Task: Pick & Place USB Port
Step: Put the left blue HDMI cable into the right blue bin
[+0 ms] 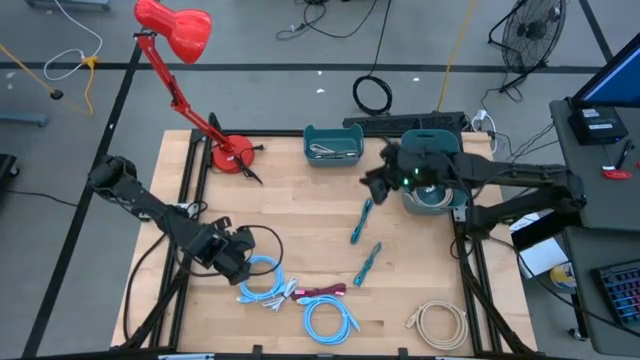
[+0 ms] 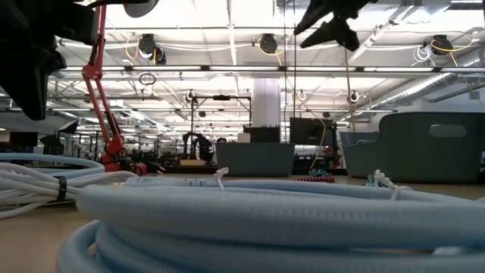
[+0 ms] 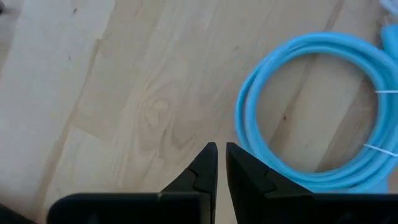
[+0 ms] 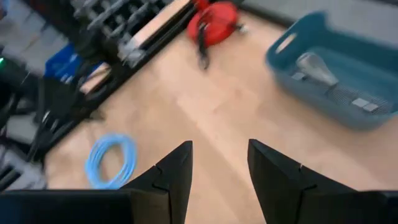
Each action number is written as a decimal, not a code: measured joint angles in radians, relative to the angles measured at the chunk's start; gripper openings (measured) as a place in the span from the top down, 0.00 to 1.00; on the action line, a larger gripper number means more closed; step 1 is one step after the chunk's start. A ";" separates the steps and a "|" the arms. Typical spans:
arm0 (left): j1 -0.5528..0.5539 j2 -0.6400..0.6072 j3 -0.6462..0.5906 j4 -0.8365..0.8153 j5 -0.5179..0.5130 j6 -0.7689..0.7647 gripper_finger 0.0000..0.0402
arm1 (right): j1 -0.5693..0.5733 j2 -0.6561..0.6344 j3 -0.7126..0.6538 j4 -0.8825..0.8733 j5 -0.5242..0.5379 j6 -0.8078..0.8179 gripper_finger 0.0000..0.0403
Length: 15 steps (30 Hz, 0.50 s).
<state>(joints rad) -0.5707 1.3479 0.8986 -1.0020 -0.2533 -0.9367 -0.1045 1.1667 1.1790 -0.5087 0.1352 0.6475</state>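
Observation:
Several coiled and bundled cables lie flat on the wooden table: a light blue coil (image 1: 262, 280), a second blue coil (image 1: 330, 320), a beige coil (image 1: 438, 325), a dark red cable (image 1: 320, 292) and two teal bundles (image 1: 361, 220) (image 1: 367, 262). Which of them is the USB port I cannot tell. My left gripper (image 1: 234, 258) hovers shut and pointing down, just left of the first blue coil (image 3: 311, 112), with nothing between its fingers (image 3: 221, 148). My right gripper (image 1: 372, 180) is raised high over the table's far middle, open and empty (image 4: 221, 149).
A teal bin (image 1: 333, 145) with a pale cable in it stands at the far edge. A taller teal bin (image 1: 435, 190) stands at the far right, under my right arm. A red desk lamp (image 1: 230, 153) stands at the far left. Bare wood lies in the table's middle.

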 joint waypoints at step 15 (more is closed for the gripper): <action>0.174 0.000 0.001 0.136 0.199 0.448 0.54 | 0.405 0.000 -0.013 -0.453 0.050 0.343 0.64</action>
<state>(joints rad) -0.3971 1.3479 0.8993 -0.8659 -0.0543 -0.4886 0.3002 1.1664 1.1662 -0.9618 0.1849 0.9906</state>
